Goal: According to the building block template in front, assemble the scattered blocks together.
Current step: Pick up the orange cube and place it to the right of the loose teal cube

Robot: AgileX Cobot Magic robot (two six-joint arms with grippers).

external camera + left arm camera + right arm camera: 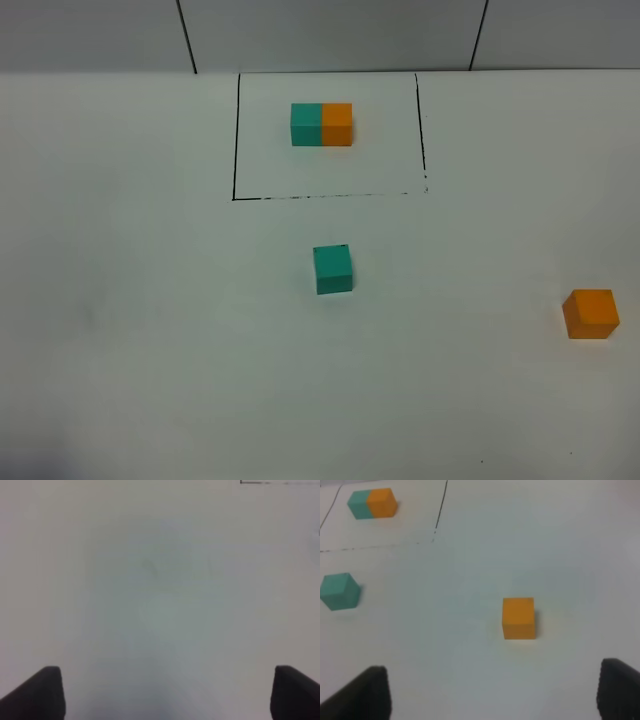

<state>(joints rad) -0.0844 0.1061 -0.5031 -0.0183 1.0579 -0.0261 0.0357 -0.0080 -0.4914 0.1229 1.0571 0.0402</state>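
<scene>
The template (321, 124), a teal-and-orange bar, lies inside the drawn black rectangle at the back; it also shows in the right wrist view (372, 503). The loose teal cube (333, 269) sits mid-table, also seen in the right wrist view (339, 591). The loose orange cube (590, 313) sits far right, apart from it. In the right wrist view the orange cube (518, 618) lies ahead of my right gripper (495, 692), which is open and empty. My left gripper (165, 690) is open and empty over bare table. Neither gripper shows in the exterior view.
A black outline (235, 140) marks the template area on the white table (150, 330). The table's back edge meets a grey panelled wall (330, 35). A corner of the outline shows in the left wrist view (250, 482).
</scene>
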